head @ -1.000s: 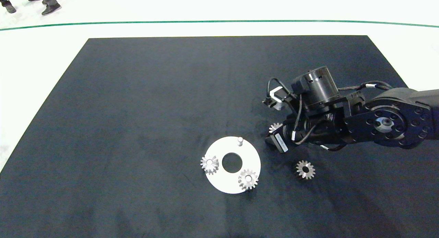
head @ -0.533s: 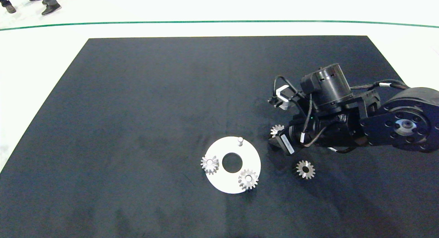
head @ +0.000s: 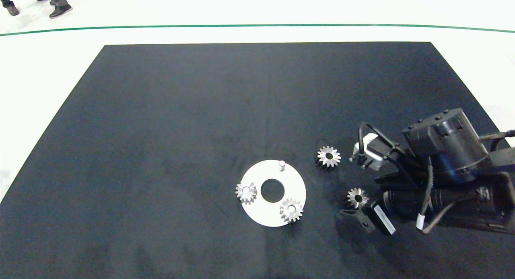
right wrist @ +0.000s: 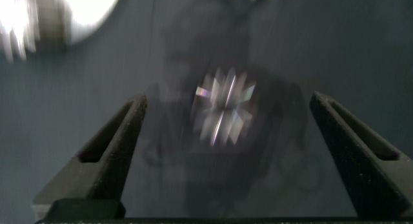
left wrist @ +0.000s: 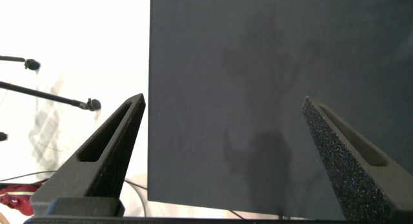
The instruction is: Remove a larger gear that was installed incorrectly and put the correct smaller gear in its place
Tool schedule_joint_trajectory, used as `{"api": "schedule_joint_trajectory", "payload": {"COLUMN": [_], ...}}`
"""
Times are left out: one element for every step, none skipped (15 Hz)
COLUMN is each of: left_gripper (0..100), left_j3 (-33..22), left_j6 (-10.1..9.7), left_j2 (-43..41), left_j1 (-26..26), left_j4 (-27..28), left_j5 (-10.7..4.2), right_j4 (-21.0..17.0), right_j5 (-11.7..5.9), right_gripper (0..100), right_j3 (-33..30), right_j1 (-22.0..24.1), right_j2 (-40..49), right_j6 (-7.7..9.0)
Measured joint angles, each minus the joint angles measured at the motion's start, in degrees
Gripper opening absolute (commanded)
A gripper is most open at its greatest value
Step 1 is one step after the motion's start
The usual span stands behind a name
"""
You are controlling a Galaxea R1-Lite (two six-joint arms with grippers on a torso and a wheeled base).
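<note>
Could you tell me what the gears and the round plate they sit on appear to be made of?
The larger gear and smaller gear look like bare silver metal, their teeth glinting. The round plate is flat matte white with no glints, possibly plastic or painted metal; its post looks metallic.

Larger gear: silver, toothed, with a round centre hole. Lies flat on the dark surface, hole facing up, right of centre. Smaller gear: also silver and toothed with a centre hole, but narrower across. Lies flat on the same surface, nearer and a little further right, apart from the other.
</note>
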State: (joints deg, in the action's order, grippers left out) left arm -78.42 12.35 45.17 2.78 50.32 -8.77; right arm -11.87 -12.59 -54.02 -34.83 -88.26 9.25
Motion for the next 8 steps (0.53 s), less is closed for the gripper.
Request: {"api": "schedule_joint_trajectory", "payload": {"left_gripper": [100, 100, 100, 100, 100, 100, 100, 100], "left_j3": [0.0, 0.1, 0.1, 0.2, 0.2, 0.2, 0.2, 0.2], "left_j6": [0.02, 0.02, 0.05, 0.05, 0.05, 0.05, 0.07, 0.05], "left_j2": [0.0, 0.0, 0.0, 0.0, 0.0, 0.0, 0.0, 0.0], "left_j1": [0.0, 0.0, 0.0, 0.0, 0.0, 0.0, 0.0, 0.0], "left_j4": [0.0, 0.0, 0.0, 0.0, 0.0, 0.0, 0.0, 0.0], "left_j5": [-0.02, -0.05, -0.05, -0.02, -0.02, -0.02, -0.05, -0.05], "right_j4": [0.1, 0.3, 0.8, 2.1, 4.7, 7.7, 9.5, 9.8], "right_j5": [0.17, 0.22, 0.24, 0.24, 0.22, 0.17, 0.11, 0.11], "right_gripper": [98, 95, 94, 92, 89, 88, 86, 83], "right_j3": [2.1, 3.2, 3.7, 4.0, 4.3, 4.7, 5.2, 5.6], "right_j1": [-0.2, -0.1, 0.3, 0.7, 1.1, 1.5, 1.7, 1.8], "right_j2": [1.2, 1.8, 1.9, 1.8, 1.3, 0.5, -0.4, -1.1], "right_j6": [-0.13, -0.24, -0.33, -0.35, -0.35, -0.35, -0.39, -0.41]}}
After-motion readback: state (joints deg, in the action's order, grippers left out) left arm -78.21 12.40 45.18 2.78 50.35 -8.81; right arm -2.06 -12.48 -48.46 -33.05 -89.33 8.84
